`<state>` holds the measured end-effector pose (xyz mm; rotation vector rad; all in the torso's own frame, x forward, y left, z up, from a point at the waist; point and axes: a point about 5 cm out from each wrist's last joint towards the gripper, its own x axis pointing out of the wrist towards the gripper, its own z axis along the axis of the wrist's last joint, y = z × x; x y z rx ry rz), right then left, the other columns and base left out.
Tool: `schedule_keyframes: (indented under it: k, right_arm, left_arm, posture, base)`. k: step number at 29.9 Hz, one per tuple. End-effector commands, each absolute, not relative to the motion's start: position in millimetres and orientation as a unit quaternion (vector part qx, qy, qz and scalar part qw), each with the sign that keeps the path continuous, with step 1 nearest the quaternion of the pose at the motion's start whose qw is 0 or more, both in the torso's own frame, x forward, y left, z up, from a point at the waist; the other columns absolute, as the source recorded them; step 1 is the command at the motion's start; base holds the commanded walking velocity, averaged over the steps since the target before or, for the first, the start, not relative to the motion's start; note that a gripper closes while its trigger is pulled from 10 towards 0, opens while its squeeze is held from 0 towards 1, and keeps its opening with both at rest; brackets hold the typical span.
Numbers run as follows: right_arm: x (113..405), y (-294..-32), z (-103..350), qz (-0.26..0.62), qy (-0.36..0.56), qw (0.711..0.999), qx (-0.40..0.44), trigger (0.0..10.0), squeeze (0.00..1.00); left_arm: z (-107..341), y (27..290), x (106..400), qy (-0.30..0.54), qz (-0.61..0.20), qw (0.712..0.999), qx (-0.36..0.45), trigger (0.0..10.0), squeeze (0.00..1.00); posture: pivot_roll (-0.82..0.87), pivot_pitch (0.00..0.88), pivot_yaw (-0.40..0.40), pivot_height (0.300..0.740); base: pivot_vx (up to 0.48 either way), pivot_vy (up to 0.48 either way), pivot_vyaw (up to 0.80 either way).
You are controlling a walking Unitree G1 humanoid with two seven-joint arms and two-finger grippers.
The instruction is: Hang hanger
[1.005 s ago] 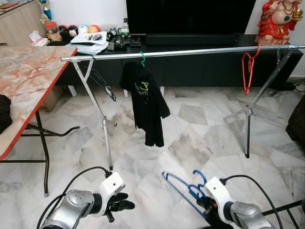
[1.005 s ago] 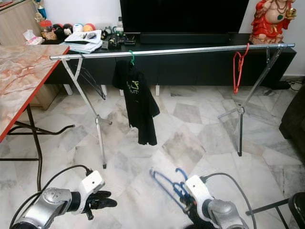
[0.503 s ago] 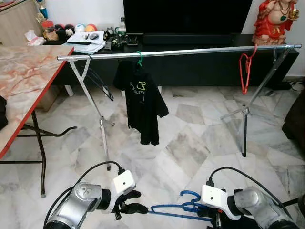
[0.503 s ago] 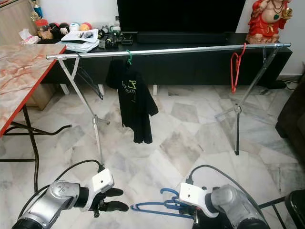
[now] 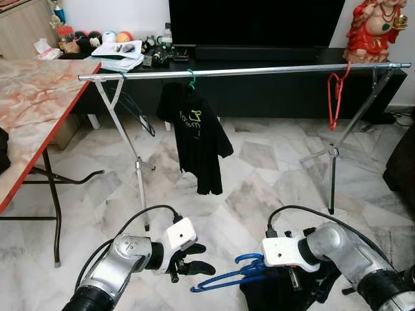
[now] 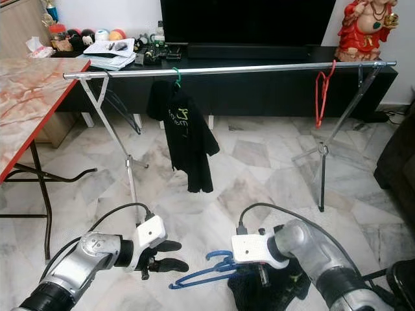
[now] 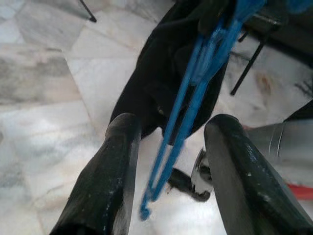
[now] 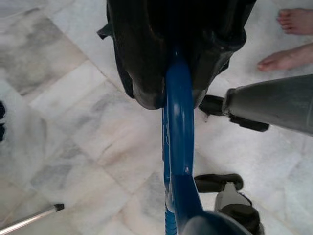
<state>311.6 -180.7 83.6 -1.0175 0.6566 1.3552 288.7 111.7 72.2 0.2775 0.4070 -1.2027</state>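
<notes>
In the left eye view, the blue plastic hanger (image 5: pixel 227 275) lay nearly level at about six o'clock, low above the marble floor (image 5: pixel 259 188); a second earlier it had stood steeply upright by the right pincer (image 5: pixel 290 277), so the right arm had swung it over toward the left pincer (image 5: pixel 194 264), whose fingers stood parted and empty just beside its tip. A black garment (image 5: pixel 272 295) hung bunched beneath the right pincer. The long silver rail of the drying rack (image 5: pixel 246 70) ran across at twelve o'clock, well apart, carrying a black T-shirt on a green hanger (image 5: pixel 196 133) and a bare red hanger (image 5: pixel 334 97). The right eye view gave the same layout. In the left wrist view, the hanger's blue wires passed between the open fingers (image 7: pixel 115 166) without touching either. In the right wrist view, the hanger ran straight out from the clamped right pincer, the dark cloth around it, and a person's bare feet (image 8: pixel 293 36) stood on the floor. This looked like a handover or garment-fitting step; hanging remained undone.
</notes>
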Motion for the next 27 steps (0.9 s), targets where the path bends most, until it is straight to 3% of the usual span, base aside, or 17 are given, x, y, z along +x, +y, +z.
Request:
schedule_keyframes:
  k: [1,5,11,27]
  right_arm:
    - [316.4,-175.5,91.6,0.588,0.275,0.608,-0.457,10.0,0.00]
    - [324.5,-166.1,100.5,0.577,0.258,0.630,-0.452,10.0,0.00]
    - [329.4,-152.9,109.3,0.579,0.236,0.638,-0.449,10.0,0.00]
    - [331.4,-133.6,130.4,0.589,0.192,0.640,-0.454,10.0,0.00]
  left_arm:
    - [76.9,112.2,290.8,0.184,-0.562,0.797,0.125,10.0,0.00]
    - [85.0,109.3,291.3,0.164,-0.565,0.803,0.095,10.0,0.00]
    - [88.4,105.0,290.4,0.154,-0.573,0.799,0.100,10.0,0.00]
    - [92.4,102.3,291.7,0.139,-0.576,0.798,0.112,10.0,0.00]
  posture:
    - [-0.09,0.061,-0.017,0.740]
    - [-0.10,0.058,-0.015,0.740]
    - [-0.10,0.049,-0.008,0.740]
    - [-0.11,0.027,-0.004,0.740]
  base:
    - [0.000,0.000,0.00]
    - [0.000,0.000,0.00]
    - [0.000,0.000,0.00]
    - [0.000,0.000,0.00]
